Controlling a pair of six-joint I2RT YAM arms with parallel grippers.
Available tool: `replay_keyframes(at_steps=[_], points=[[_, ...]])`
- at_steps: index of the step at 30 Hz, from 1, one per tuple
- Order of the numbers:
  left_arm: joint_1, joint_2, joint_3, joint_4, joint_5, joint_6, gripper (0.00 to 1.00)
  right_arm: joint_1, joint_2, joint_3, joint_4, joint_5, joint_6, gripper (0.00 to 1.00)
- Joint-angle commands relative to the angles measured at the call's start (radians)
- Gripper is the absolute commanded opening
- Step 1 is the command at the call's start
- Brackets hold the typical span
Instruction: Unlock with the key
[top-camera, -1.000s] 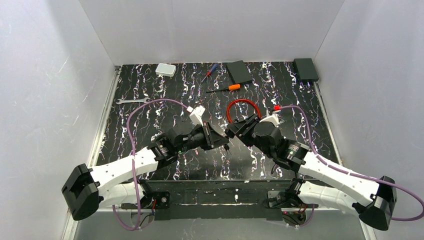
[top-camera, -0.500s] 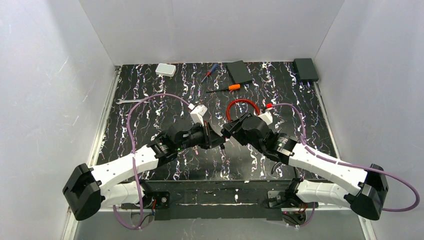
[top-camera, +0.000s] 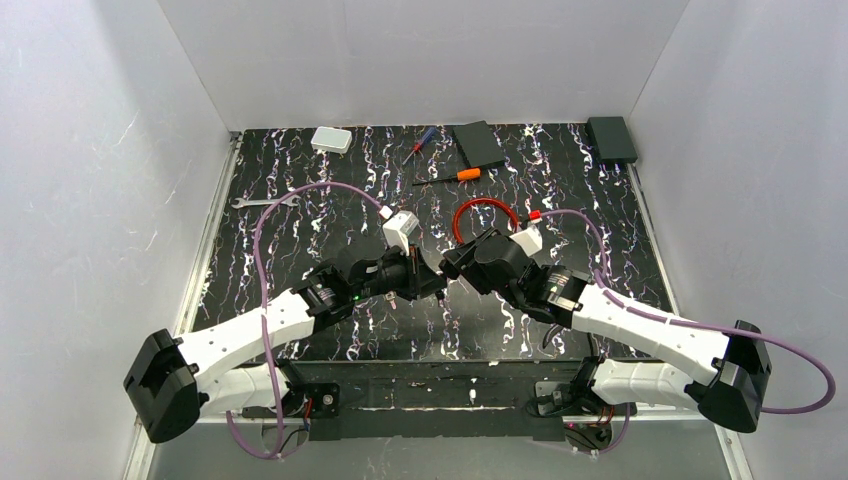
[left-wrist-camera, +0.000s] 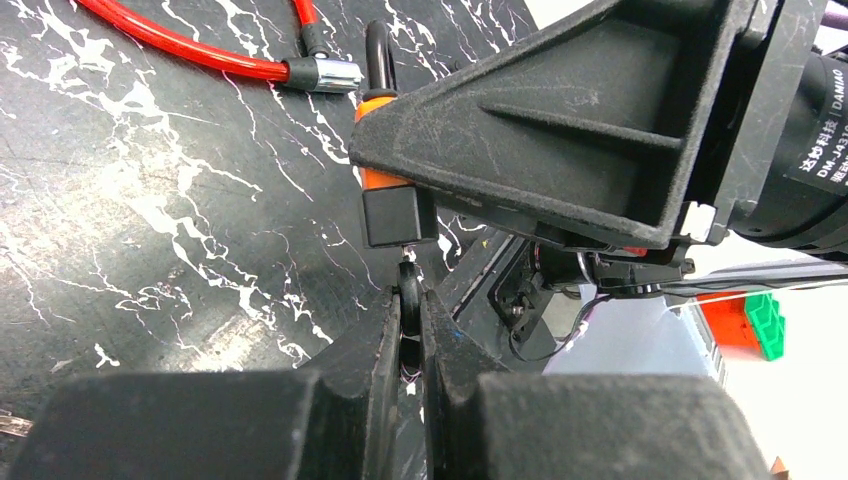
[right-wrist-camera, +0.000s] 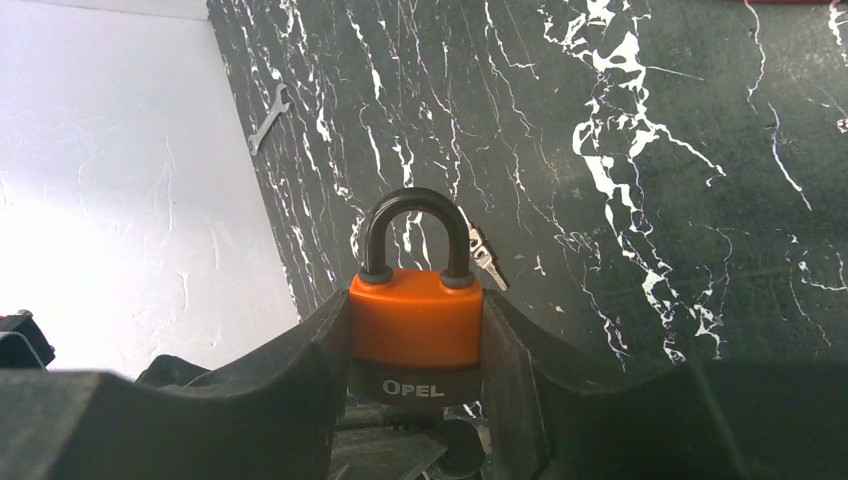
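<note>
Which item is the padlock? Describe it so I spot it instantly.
Look at the middle of the black marbled table: there the padlock is clamped in the right gripper. It has a blocky orange body, a black base marked OPEL and a dark arched shackle, unlike the thin red cable loop or the long orange-handled screwdriver behind it.

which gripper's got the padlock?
The right gripper: its fingers clamp the orange padlock by its sides, shackle pointing away from the wrist. The left gripper instead pinches the small key, held at the padlock's black base.
</note>
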Motion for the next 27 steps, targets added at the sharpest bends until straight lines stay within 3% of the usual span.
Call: replay_keyframes(at_steps=[1, 27], points=[[0.036, -0.031, 0.058, 0.144, -0.157, 0.064, 0.0, 0.08, -0.007, 0.033, -0.025, -0.201, 0.026, 0.01], [0.036, -0.037, 0.074, 0.041, -0.126, 0.103, 0.0, 0.101, 0.001, 0.009, -0.026, -0.194, 0.064, 0.01]])
